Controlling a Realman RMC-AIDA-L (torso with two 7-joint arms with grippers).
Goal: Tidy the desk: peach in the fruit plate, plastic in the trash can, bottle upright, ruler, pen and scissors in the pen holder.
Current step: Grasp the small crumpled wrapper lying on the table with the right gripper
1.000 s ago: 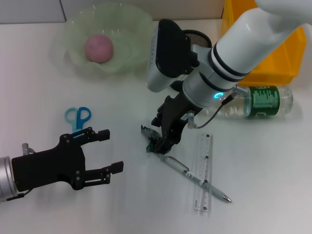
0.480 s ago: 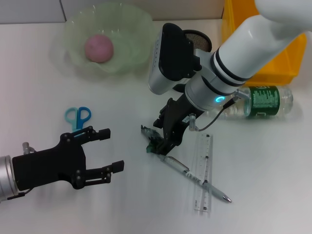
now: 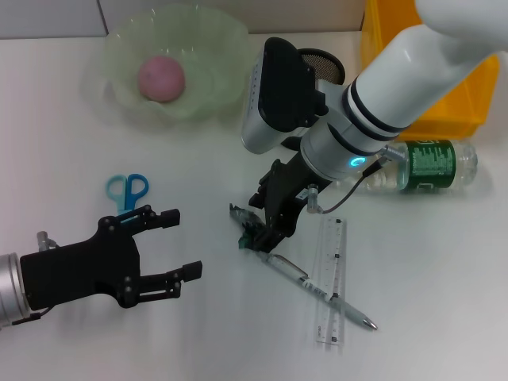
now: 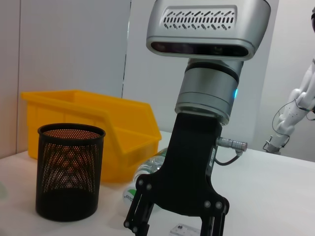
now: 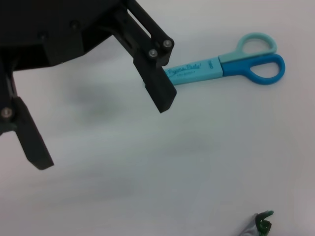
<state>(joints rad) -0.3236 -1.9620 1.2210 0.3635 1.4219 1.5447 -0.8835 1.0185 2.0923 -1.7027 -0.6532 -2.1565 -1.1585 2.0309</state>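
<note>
The right end effector (image 3: 268, 235) points down at the surface beside the crumpled green plastic (image 3: 244, 228), its dark fingers reaching the spot where that scrap meets the end of the pen (image 3: 316, 290); whether they are clenched on anything I cannot tell, since the arm's own bulk hides the tips. Judging by the task, it is placed there to take the plastic, which is thin, creased and likely to slip or drag the pen along. The pen, slim and grey with a metal tip, runs away from the plastic and crosses the ruler (image 3: 333, 281), a flat clear strip with printed marks. Beyond the ruler, away from the plastic, the bottle (image 3: 413, 165) lies on its side, clear and ribbed with a green label, so it is not yet upright. Behind the arm stand the pen holder (image 4: 69, 170), a round black mesh cup, and a yellow bin (image 3: 429, 75) of smooth hard plastic, probably the trash can. The peach (image 3: 161, 78), pink and matte, already sits in the plate (image 3: 214, 55), a pale green dish with a wavy rim. On the far side of the plastic from the ruler, the left end effector (image 3: 163, 255) hovers released, fingers spread, next to the blue-handled scissors (image 3: 127, 191), which lie flat on the surface.
</note>
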